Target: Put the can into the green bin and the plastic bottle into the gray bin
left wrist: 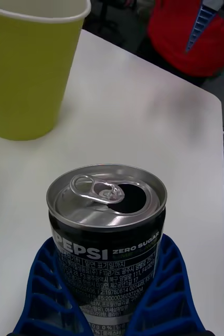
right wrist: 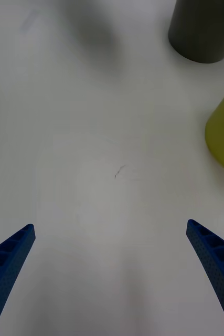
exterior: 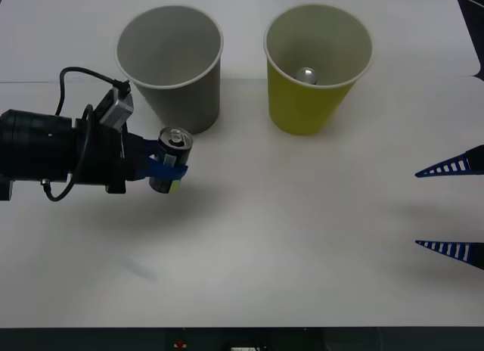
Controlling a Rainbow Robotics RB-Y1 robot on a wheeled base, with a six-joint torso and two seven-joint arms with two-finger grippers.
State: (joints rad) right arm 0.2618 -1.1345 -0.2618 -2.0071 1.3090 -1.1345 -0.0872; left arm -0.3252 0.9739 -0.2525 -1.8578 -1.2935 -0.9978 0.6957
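The left tool (exterior: 168,172) holds the can (exterior: 173,158) between its blue fingers (left wrist: 164,294); the can is held upright in the air, with its silver top and pull tab up, just in front of the gray bin (exterior: 172,67) above the white surface (exterior: 302,237); the green bin (exterior: 318,67) stands beside the gray bin, on its right, and a small silver thing (exterior: 307,75) lies inside it; the right tool (exterior: 451,209) waits at the right edge, well apart from the bins, its fingers spread wide.
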